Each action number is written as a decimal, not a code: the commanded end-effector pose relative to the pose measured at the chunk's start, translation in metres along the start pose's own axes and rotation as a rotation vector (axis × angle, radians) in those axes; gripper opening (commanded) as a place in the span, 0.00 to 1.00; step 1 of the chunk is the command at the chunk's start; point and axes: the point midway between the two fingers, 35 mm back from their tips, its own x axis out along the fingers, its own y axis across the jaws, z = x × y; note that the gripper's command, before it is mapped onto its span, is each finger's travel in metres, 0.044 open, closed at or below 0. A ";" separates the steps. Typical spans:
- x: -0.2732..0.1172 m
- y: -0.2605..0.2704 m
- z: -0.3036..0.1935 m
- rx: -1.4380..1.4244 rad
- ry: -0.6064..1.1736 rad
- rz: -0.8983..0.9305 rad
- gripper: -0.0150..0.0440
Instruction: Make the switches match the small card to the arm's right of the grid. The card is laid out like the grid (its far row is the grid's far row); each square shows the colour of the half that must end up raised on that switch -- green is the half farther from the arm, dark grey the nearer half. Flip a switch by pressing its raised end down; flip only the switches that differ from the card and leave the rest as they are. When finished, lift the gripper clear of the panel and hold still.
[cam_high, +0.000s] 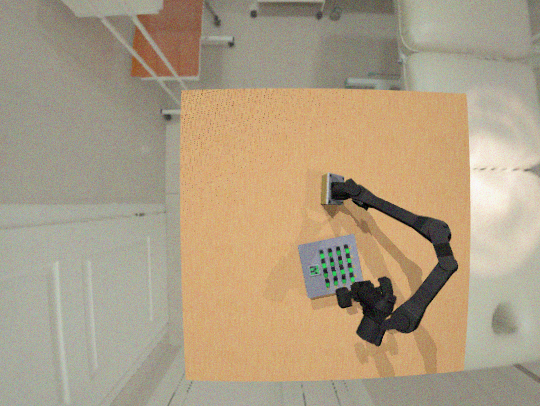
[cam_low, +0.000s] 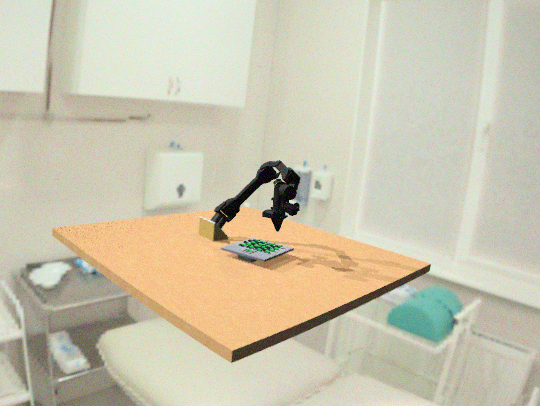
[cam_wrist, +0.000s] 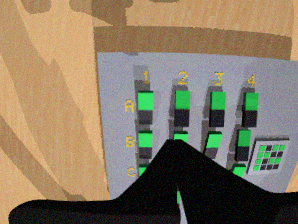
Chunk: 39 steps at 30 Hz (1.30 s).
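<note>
The grey switch panel (cam_high: 308, 252) (cam_low: 229, 248) (cam_wrist: 114, 75) bears a grid of green-and-dark rocker switches. In the wrist view, switch A1 (cam_wrist: 145, 101), switch A2 (cam_wrist: 182, 102), switch A3 (cam_wrist: 218, 102) and switch A4 (cam_wrist: 250, 104) lie uncovered; which halves are raised is hard to tell. The small card (cam_high: 314, 270) (cam_wrist: 269, 156) is right of the grid; its squares are too small to read surely. My gripper (cam_low: 278, 229) (cam_wrist: 173, 146) is shut and empty, above the panel. Its tips overlap switch B2 (cam_wrist: 181, 136) in the wrist view, and its fingers hide much of rows C and below.
The panel rests on the wooden table (cam_high: 240, 200) (cam_low: 175, 280). The arm's base (cam_high: 326, 190) (cam_low: 207, 228) stands on the same table. In the top view the wrist and gripper body overlap the panel's lower right corner. Arm shadows fall beside the panel.
</note>
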 end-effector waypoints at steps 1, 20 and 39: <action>0.001 -0.047 -0.007 0.024 0.013 0.000 0.25; 0.046 -0.049 -0.008 0.023 -0.014 0.001 0.25; 0.060 -0.049 -0.008 0.023 -0.015 0.002 0.25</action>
